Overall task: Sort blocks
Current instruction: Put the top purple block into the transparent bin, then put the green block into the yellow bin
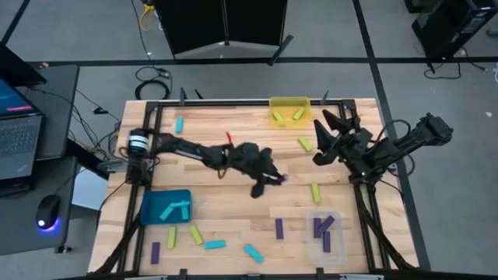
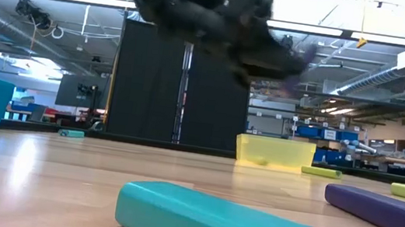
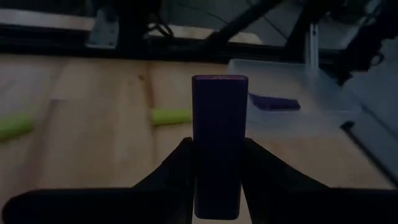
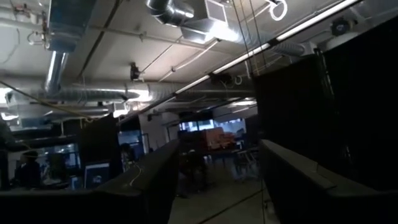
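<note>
My left gripper [image 1: 274, 178] hangs over the middle of the table, shut on a dark purple block [image 3: 219, 137]. Beyond its free end stands the clear bin [image 3: 292, 99] with a purple block [image 3: 273, 102] in it. Other blocks lie flat on the wood: yellow-green ones [image 1: 305, 144] [image 1: 316, 191], a purple one [image 1: 279, 228], cyan ones [image 1: 254, 253] [image 1: 179, 124]. My right gripper [image 1: 327, 136] is raised at the right side, open, tipped up toward the ceiling [image 4: 217, 186], with nothing between its fingers. My left gripper pinches the purple block by its two long sides [image 3: 219, 180] between the two fingers [image 3: 180, 168], at the block's rear half. The block lies along the fingers and sticks out past their tips. The fingers point toward the table's right, slanting slightly down. The block is lifted clear of the table.
A teal bin [image 1: 165, 206] with cyan blocks sits near left, a yellow bin [image 1: 289, 109] with yellow-green blocks at the far edge, the clear bin [image 1: 325, 233] near right. A black frame [image 1: 366, 194] borders the table. A laptop [image 1: 15, 132] sits off to the left.
</note>
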